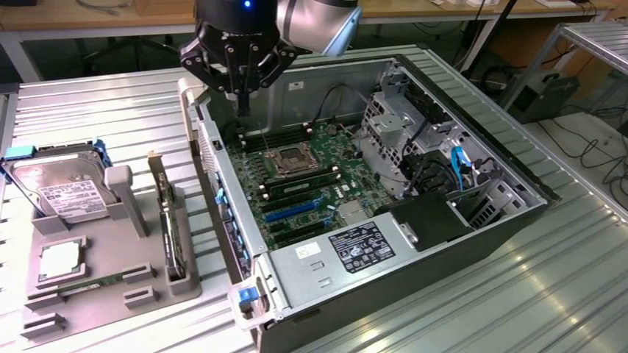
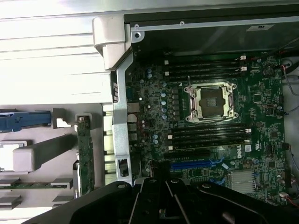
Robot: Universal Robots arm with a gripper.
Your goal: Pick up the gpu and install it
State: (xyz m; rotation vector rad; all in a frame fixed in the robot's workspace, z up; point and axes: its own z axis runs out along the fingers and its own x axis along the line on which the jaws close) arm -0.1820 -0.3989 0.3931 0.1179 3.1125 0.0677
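gpu [image 1: 173, 220] stands on edge in the grey holder [image 1: 108, 254], top edge free, just beside the open computer case [image 1: 314, 81] | end effector [image 1: 243, 99] closed, holding nothing, above the motherboard [image 1: 304, 184] at the case wall | ribbed metal surface [image 1: 108, 110], cables beyond

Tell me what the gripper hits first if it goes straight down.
The gripper would likely meet the motherboard inside the open computer case, close to its side wall; depth is unclear.

The closed, empty gripper [image 1: 243, 109] hangs over the open computer's [image 1: 324, 84] far end. The gpu [image 1: 170, 228] stands in the grey tray [image 1: 182, 285], on the exterior view's left.
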